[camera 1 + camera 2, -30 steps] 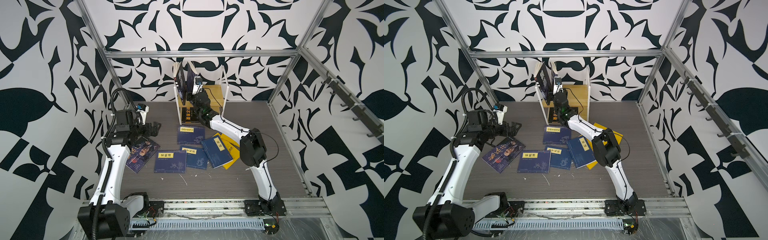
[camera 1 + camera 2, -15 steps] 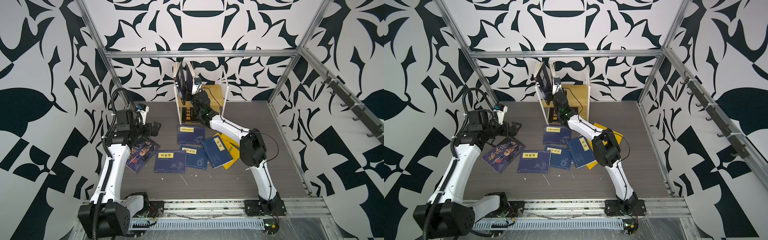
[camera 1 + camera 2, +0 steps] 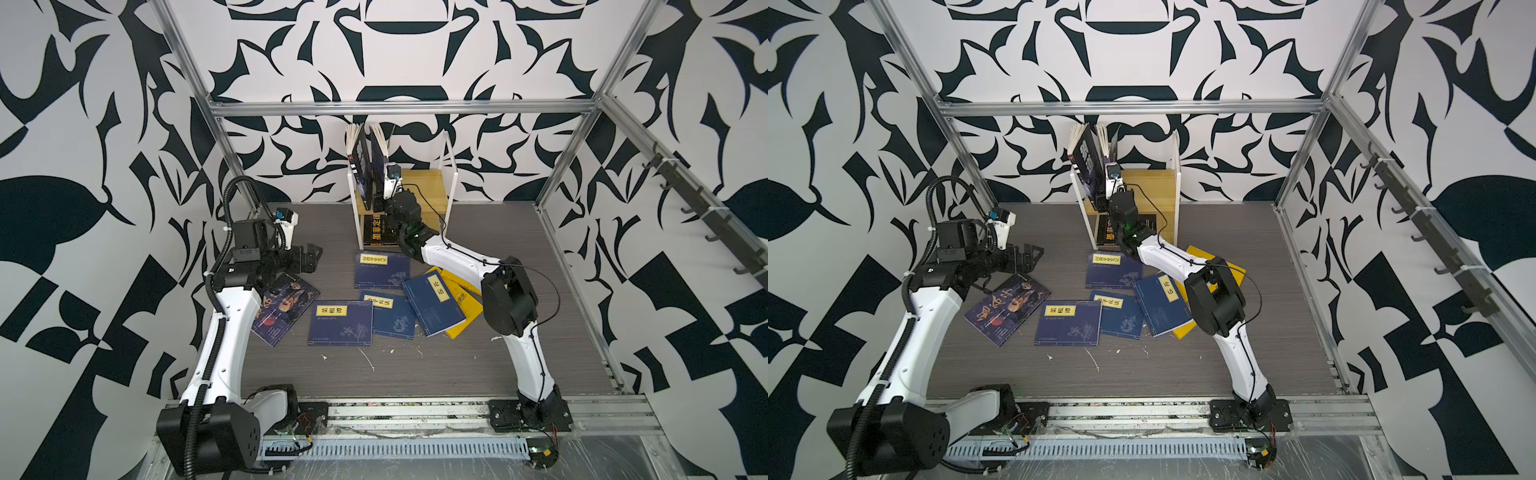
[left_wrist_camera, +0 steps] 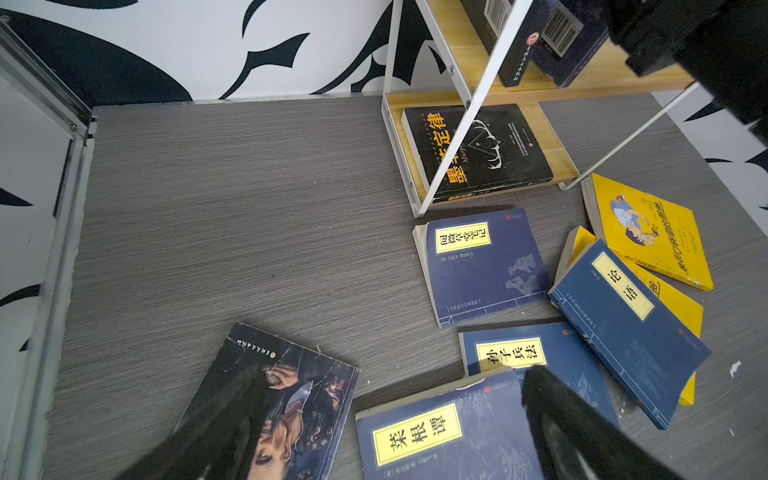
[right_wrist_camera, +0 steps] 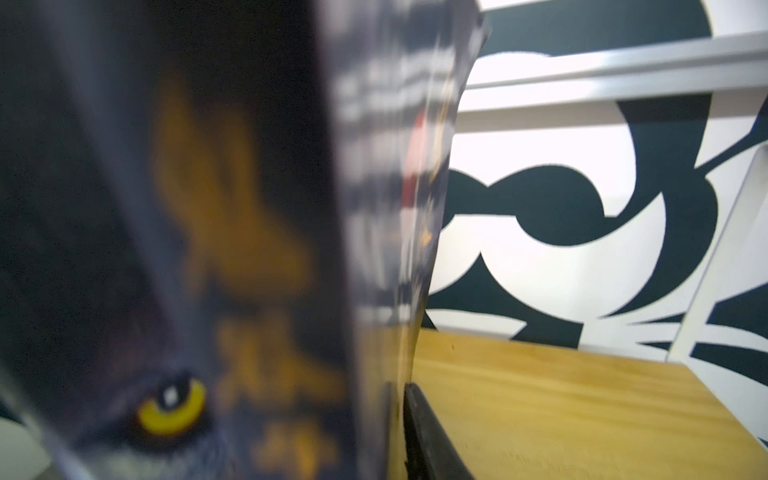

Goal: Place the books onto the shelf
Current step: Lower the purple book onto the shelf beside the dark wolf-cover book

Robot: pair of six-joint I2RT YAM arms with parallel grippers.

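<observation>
Top views both showed the grey wood-grain table (image 3: 498, 365), with the two-tier shelf (image 3: 432, 183) standing at its back edge. Set against the picture from a second before, the right gripper had shifted slightly lower; the left arm, the shelf and every book on the table sat where they had been.

The left gripper (image 3: 309, 255) hung over the table's left side, near the portrait book, its jaws wide apart with nothing between them. The right gripper (image 3: 377, 203) reached into the shelf's upper tier at the foot of the standing books. One finger (image 5: 424, 436) lay just beside a dark cover and the other was hidden, so I could not tell whether it gripped or had let go.

Ten books in all.

- **On the shelf, three:**
  - A black upright book (image 3: 360, 166) and a dark blue upright book (image 3: 380, 160) leaned leftward on the upper board.
  - A black book with an orange title (image 4: 478, 153) lay flat on the lower board.
- **On the table, seven:**
  - One dark blue portrait book (image 3: 286, 307) lay at the left.
  - There were four navy paperbacks with yellow labels. The rear navy paperback (image 3: 382, 270) lay just before the shelf. The front navy paperback (image 3: 340, 324) overlapped the middle navy paperback (image 3: 395, 320). The tilted navy paperback (image 3: 432, 305) lay across a yellow one.
  - The two yellow books were the covered yellow book (image 4: 673, 307) and the open-lying yellow book (image 4: 648, 232), which lay beside it, nearer the shelf.
</observation>
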